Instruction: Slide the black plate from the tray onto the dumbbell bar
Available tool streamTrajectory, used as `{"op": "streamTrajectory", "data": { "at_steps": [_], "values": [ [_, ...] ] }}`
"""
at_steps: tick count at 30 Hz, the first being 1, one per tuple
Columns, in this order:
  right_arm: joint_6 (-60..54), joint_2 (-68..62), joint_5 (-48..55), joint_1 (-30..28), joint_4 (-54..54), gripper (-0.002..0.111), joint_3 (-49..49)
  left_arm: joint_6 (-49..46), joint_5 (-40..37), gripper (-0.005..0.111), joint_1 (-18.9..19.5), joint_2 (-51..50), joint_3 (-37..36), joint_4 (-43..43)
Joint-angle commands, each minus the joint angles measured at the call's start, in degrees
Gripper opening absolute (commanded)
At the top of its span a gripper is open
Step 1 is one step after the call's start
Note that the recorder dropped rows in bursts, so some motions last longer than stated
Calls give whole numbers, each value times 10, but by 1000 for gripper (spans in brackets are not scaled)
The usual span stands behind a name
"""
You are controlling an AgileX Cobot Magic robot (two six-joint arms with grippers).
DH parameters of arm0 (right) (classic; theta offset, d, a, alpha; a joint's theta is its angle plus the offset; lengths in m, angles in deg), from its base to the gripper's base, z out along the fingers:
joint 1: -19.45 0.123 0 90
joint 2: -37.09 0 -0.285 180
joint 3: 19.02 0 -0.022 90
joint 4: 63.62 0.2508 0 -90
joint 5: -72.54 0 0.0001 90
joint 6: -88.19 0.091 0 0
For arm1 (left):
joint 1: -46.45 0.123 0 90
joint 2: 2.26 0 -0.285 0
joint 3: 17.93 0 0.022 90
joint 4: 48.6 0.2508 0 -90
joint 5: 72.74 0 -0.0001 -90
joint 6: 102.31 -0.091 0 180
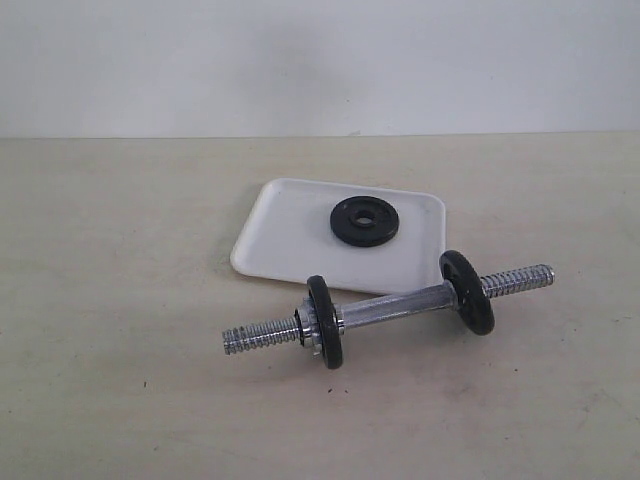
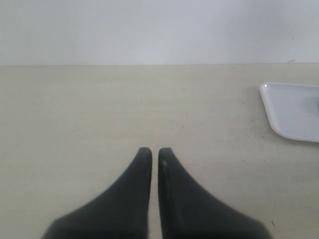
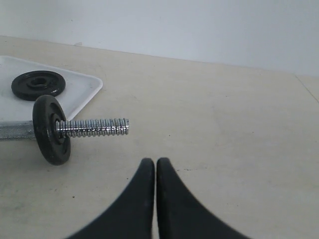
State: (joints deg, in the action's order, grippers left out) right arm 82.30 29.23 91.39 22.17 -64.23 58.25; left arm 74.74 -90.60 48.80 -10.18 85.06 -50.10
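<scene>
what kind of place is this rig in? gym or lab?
Likely a lab test bench, not a gym: a pale table against a plain white wall, with staged props, a white tray holding one black plate and a dumbbell bar.

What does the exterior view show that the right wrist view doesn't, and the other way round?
Only the exterior view: the whole bar, the left disc on it with bare thread beyond, and the full tray.

Only the right wrist view: that arm's two black fingers, shut together and holding nothing.

Both: the loose black plate lying flat on the tray, the right disc standing on the bar, and the threaded end poking out past it.
</scene>
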Motion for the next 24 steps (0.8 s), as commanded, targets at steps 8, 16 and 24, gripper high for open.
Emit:
{"op": "streamTrajectory", "data": {
  "at_steps": [8, 16, 24],
  "values": [
    [30, 1, -241, -4, 27, 0, -1, -2, 3, 4, -3, 1, -2, -4],
    [59, 1, -536, -4, 36, 0, -1, -2, 3, 4, -3, 1, -2, -4],
    [416, 1, -637, -4, 31, 0, -1, -2, 3, 4, -3, 1, -2, -4]
  ]
}}
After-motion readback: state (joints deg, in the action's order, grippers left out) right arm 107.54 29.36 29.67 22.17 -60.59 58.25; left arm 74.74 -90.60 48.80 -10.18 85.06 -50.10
